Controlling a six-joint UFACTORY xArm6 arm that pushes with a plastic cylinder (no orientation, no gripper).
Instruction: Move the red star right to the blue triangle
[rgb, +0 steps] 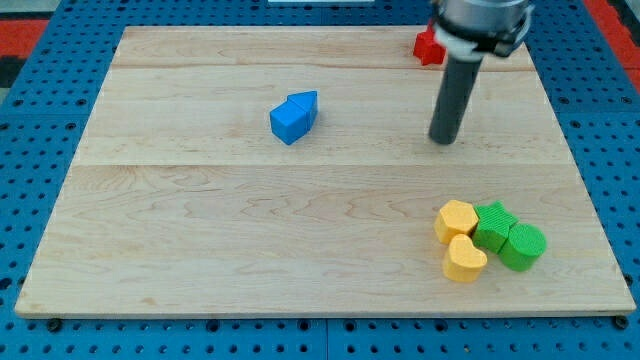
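Presently, we list the contents of the counter (200, 250), a pale wooden board on a blue pegged base.

Item one: red star (428, 47), at the view's top, right of centre, close to the board's far edge; partly hidden behind our arm, so its shape is only partly legible.

Item two: blue triangle (304, 104), upper middle of the board, well apart from the red star and to its left in the view; touching a blue cube-like block (287, 122) just below and left of it.

Item three: a cluster at the view's lower right; yellow hexagon-like block (457, 220), yellow heart-like block (464, 260), green star-like block (494, 225), green round block (524, 246); all touching or nearly so, none concerned in the task.

Item four: our tool, a plain dark rod with no jaws to part or close, clamped on nothing; our tip (443, 139) stands below the red star, apart from it, touching no block.

Step in hand, as we judge it: approach; no push on the star has begun, and the task is barely started.

Next move, as we judge it: bring the tip round to the star's right side in the view; then push it leftward and slightly downward, stopping just right of the triangle; an off-centre contact could spin the star or send it off the board's top edge.
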